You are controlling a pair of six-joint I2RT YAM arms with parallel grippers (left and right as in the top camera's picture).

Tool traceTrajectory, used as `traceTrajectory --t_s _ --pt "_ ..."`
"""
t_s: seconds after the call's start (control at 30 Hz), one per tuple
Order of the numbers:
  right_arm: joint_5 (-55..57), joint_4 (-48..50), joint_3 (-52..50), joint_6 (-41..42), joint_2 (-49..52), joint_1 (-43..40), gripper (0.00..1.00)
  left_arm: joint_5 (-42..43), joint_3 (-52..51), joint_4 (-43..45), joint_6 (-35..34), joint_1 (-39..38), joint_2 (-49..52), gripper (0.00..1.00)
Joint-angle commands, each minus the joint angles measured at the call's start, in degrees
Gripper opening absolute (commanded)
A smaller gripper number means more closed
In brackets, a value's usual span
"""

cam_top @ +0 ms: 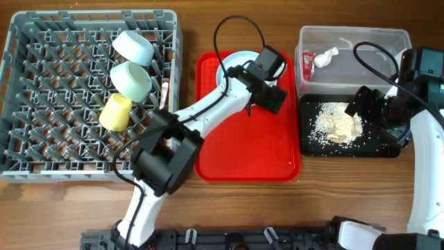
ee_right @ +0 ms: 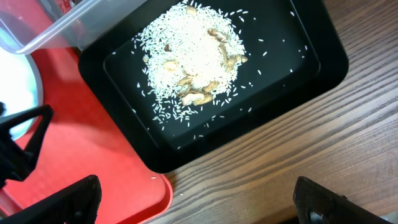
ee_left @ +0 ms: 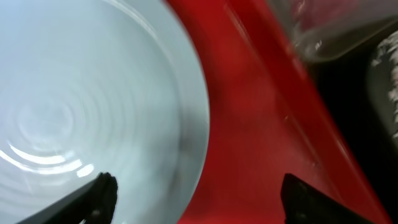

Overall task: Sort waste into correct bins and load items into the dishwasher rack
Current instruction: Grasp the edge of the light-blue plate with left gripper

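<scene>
Wooden counter (cam_top: pixel 319 208). Grey dishwasher rack (cam_top: pixel 41 90) sits left of the red tray (cam_top: pixel 243 146). Black tray (cam_top: pixel 388 151) and clear tub (cam_top: pixel 347 31) sit right of it. Light-blue plate (ee_left: pixel 74 93) is on its far end. Rack holds light-blue bowl (cam_top: pixel 133 47), pale green bowl (cam_top: pixel 132 78) and cup (cam_top: pixel 115 112). Rice scraps (ee_right: pixel 193 56) in black tray. Napkin (cam_top: pixel 325 57) and wrapper (cam_top: pixel 309 66) in tub. Left tool (ee_left: pixel 199 199) is wide, straddling the plate rim. Right tool (ee_right: pixel 199 205) is wide, empty.

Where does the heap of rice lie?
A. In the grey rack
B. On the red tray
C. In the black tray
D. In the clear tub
C: the rice is heaped in the black tray, as both the right wrist and overhead views show.
</scene>
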Motion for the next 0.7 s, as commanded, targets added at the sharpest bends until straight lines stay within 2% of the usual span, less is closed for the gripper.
traceTrajectory --t_s 0.0,0.2,0.37,0.43,0.57,0.67 --pt "-0.1 0.2 0.2 -0.7 -0.1 -0.2 1.00 -0.8 0.0 -3.1 0.4 0.1 2.3 0.73" --pt "-0.1 0.2 0.2 -0.7 -0.1 -0.2 1.00 -0.8 -0.1 -8.4 0.4 0.1 3.1 0.51" --pt "-0.1 0.3 0.2 -0.7 -0.1 -0.2 1.00 -0.8 -0.1 -9.4 0.4 0.1 3.1 0.18" --pt "-0.1 0.3 0.2 -0.7 -0.1 -0.2 1.00 -0.8 -0.1 -9.6 0.4 0.1 3.1 0.09" --pt "-0.1 0.3 0.2 -0.7 -0.1 -0.2 1.00 -0.8 -0.1 -9.6 0.4 0.1 3.1 0.04" --pt "-0.1 0.3 0.2 -0.7 -0.1 -0.2 1.00 -0.8 -0.1 -9.6 0.4 0.1 3.1 0.04"
